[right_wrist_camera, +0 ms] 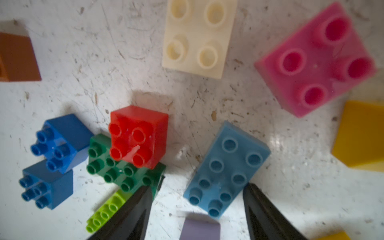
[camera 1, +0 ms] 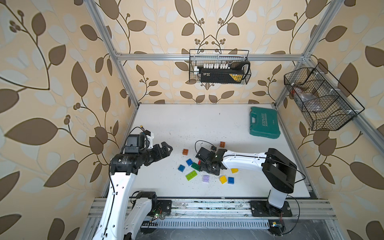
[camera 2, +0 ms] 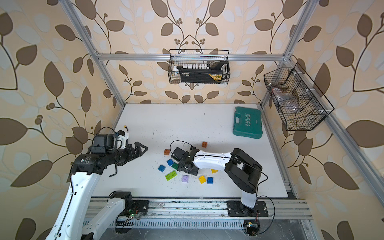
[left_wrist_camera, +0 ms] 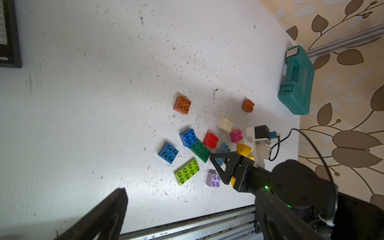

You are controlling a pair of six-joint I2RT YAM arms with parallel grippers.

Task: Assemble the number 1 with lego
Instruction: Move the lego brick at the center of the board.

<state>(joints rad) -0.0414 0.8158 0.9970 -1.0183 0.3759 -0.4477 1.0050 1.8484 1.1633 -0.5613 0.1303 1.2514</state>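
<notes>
Though the lego bricks (right_wrist_camera: 138, 136) are glossy and studded, the tabletop (left_wrist_camera: 83, 104) is scuffed.

Scattered multicoloured lego bricks (left_wrist_camera: 199, 150), unassembled

The red brick (right_wrist_camera: 138, 136) and pale blue brick (right_wrist_camera: 226, 170) are smooth, glossy plastic. The white surface (right_wrist_camera: 207, 99) is matt, scratched and speckled. The fingers (right_wrist_camera: 137, 212) are matt black plastic. The teal case (camera 1: 264, 122) looks like matt plastic, the frame bar (camera 1: 155, 56) bare metal, the basket (camera 1: 193, 75) black wire.

Lego cluster (camera 1: 191, 175) before and left of tool case (camera 1: 264, 122)
</notes>
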